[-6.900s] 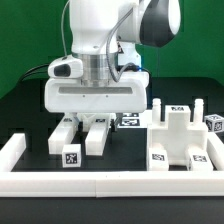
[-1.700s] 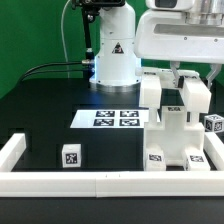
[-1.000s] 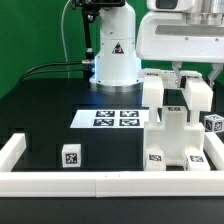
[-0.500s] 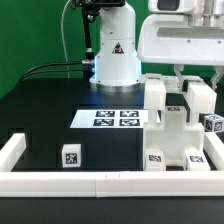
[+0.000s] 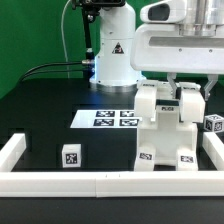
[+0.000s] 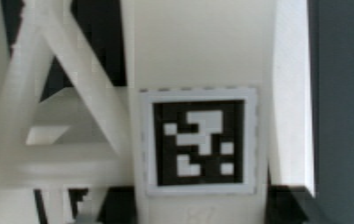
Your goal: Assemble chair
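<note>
Exterior view: the chair (image 5: 160,130), judged light, rigid and slick, is clamped by the gripper (image 5: 189,88) at one level bar.

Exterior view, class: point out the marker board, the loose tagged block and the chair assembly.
marker board (image 5: 86,118): exterior view, its bare white left margin.
loose tagged block (image 5: 71,157): exterior view, its front tag.
chair assembly (image 5: 162,133): exterior view, its white middle body.
</note>
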Robot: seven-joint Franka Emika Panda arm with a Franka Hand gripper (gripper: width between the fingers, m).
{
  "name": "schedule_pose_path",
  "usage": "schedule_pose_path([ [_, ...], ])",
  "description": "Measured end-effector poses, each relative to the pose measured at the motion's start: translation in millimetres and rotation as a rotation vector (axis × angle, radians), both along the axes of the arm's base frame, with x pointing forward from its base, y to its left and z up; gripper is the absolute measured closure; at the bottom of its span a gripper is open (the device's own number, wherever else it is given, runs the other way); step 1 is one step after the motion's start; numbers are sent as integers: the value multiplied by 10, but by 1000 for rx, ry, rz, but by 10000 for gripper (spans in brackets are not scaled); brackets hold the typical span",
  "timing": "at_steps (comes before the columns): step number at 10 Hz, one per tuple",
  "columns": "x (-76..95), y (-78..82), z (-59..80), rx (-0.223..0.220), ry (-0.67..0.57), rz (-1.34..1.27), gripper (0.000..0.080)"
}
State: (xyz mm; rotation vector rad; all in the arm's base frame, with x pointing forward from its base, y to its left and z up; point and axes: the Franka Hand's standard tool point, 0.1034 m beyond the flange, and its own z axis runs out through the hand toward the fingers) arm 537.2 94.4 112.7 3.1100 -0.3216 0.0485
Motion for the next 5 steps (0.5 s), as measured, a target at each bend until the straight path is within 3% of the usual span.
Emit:
schedule_pose_path([
  [2,20,-91,-6,42,10,-42,514],
  [5,3,-229,-88,32,57,-28,514],
])
